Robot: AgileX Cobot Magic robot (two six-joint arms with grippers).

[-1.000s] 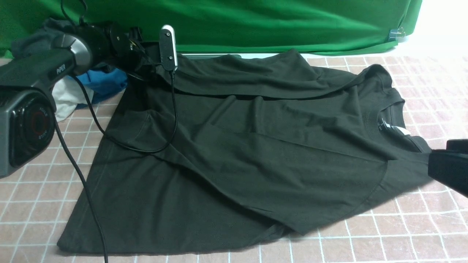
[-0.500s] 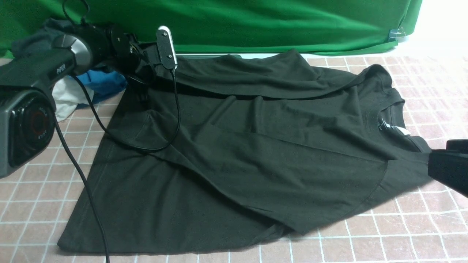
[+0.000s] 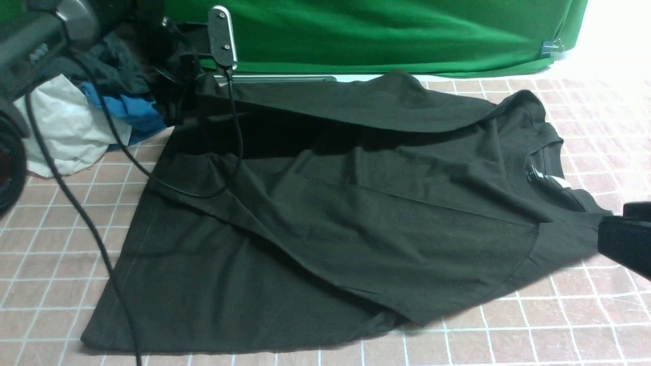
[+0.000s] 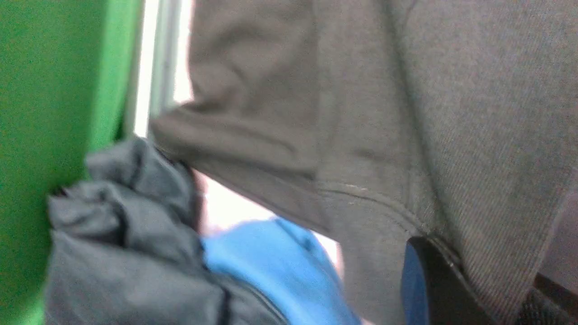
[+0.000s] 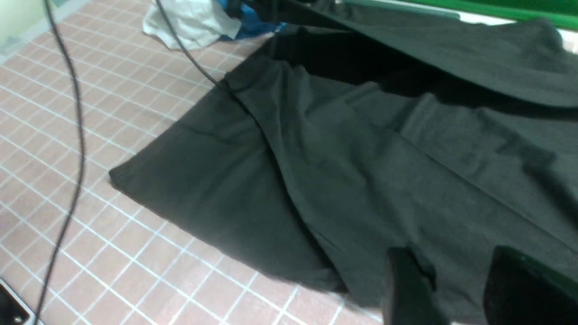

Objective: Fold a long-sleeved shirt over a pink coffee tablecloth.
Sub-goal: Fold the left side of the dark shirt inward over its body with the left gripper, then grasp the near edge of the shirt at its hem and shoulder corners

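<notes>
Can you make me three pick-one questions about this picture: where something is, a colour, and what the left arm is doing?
1. Where is the cloth pile? A. Beside the black shirt's far left corner. B. On its collar. C. Nearest the camera.
2. What colour is the backdrop? A. Red. B. Green. C. Yellow.
3. What are the jaws of the left gripper doing? A. Gaping in the air. B. Shut on the shirt's edge. C. Holding a white cloth.
Answers: 1 A, the heap lies far left; 2 B, green fabric hangs behind; 3 B, the left wrist view shows the hem pinched.
</notes>
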